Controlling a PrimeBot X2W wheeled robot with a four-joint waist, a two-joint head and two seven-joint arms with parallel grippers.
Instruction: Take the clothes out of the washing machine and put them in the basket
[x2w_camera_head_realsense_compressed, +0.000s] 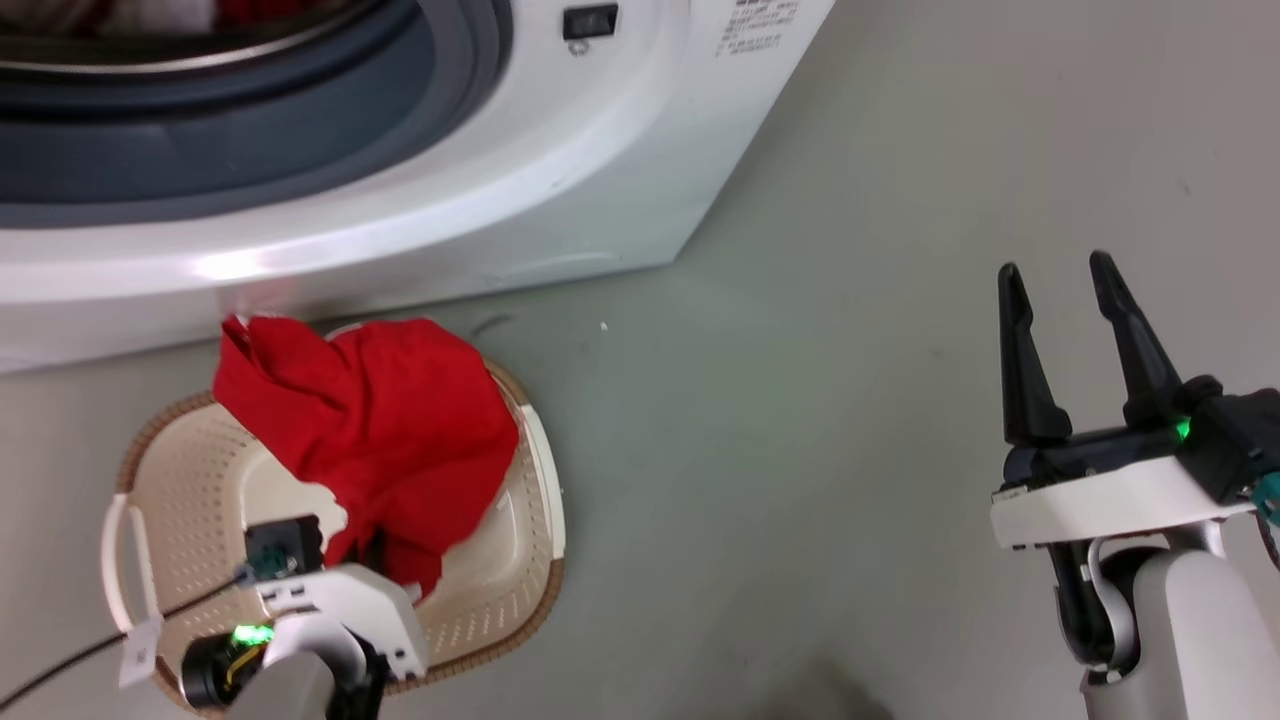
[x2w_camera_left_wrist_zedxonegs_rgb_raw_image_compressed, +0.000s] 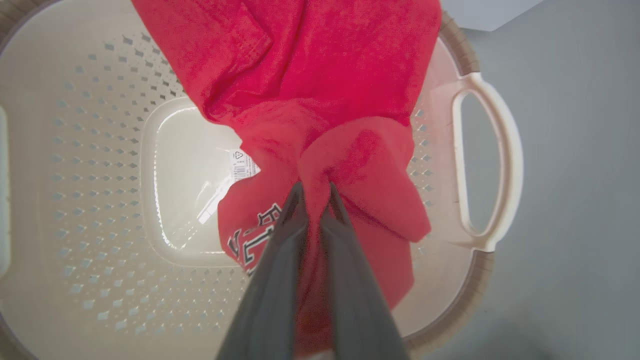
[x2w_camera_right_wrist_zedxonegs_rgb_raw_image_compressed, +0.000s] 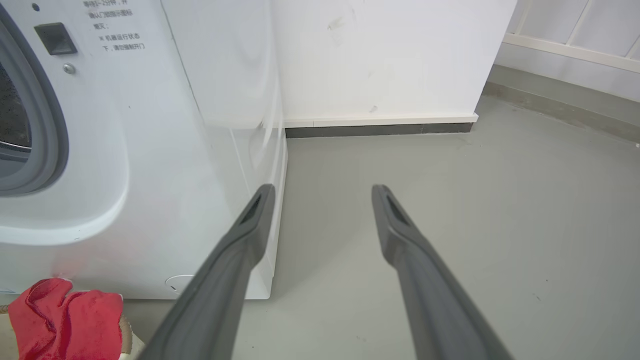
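Observation:
A bright red garment (x2w_camera_head_realsense_compressed: 380, 430) drapes over the cream basket (x2w_camera_head_realsense_compressed: 190, 470), which stands on the floor in front of the white washing machine (x2w_camera_head_realsense_compressed: 420, 190). In the left wrist view my left gripper (x2w_camera_left_wrist_zedxonegs_rgb_raw_image_compressed: 315, 192) is shut on a fold of that red garment (x2w_camera_left_wrist_zedxonegs_rgb_raw_image_compressed: 320, 80), which shows black, white-outlined lettering, above the basket's inside (x2w_camera_left_wrist_zedxonegs_rgb_raw_image_compressed: 100, 200). More red and pale cloth (x2w_camera_head_realsense_compressed: 150, 12) lies inside the drum at the top edge. My right gripper (x2w_camera_head_realsense_compressed: 1060, 280) stands open over bare floor at the right, holding nothing. In the right wrist view its fingers (x2w_camera_right_wrist_zedxonegs_rgb_raw_image_compressed: 250, 225) point past the machine's right side.
Grey floor (x2w_camera_head_realsense_compressed: 800, 400) stretches to the right of the basket and machine. A white wall with a dark skirting (x2w_camera_right_wrist_zedxonegs_rgb_raw_image_compressed: 380, 130) stands behind the machine. A black cable (x2w_camera_head_realsense_compressed: 90, 650) trails over the basket's near left rim.

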